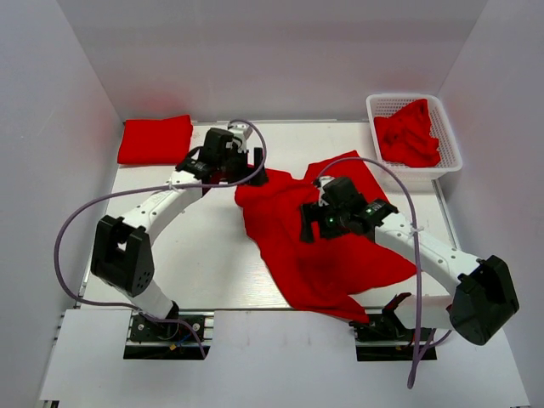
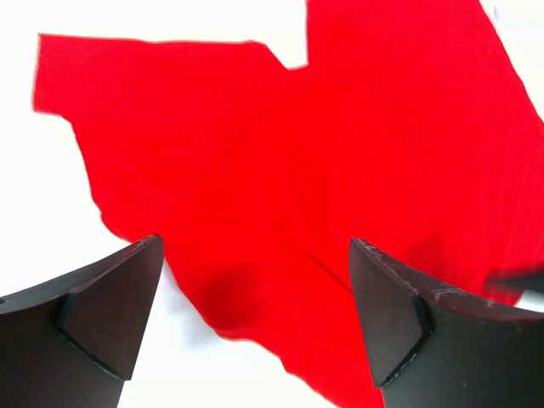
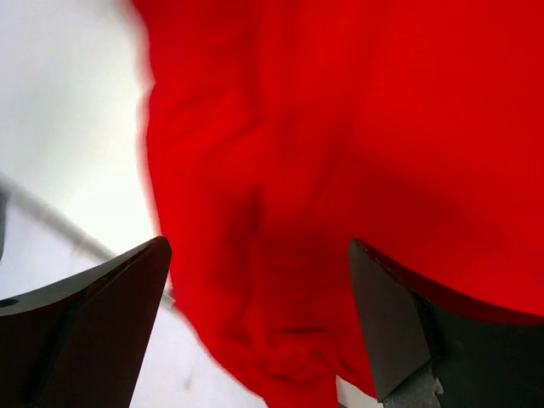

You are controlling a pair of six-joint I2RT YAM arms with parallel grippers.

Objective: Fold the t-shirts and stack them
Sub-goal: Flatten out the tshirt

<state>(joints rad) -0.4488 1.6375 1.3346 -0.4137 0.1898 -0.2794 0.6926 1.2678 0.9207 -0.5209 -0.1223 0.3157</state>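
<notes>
A bright red t-shirt (image 1: 327, 255) lies spread and rumpled across the middle of the table, its lower edge hanging over the front rim. My left gripper (image 1: 253, 176) hovers open at the shirt's back-left corner; in the left wrist view the cloth (image 2: 340, 153) lies flat beneath the open fingers (image 2: 255, 255). Over the shirt's middle, my right gripper (image 1: 308, 223) is open, with creased cloth (image 3: 340, 127) below its spread fingers (image 3: 259, 255). A folded t-shirt (image 1: 155, 138) rests at the back left. More red t-shirts (image 1: 410, 134) are bunched in the basket.
The white mesh basket (image 1: 372, 119) stands at the back right corner. White walls close in the table on three sides. Bare table surface (image 1: 204, 246) shows left of the spread shirt. Purple cables loop above both arms.
</notes>
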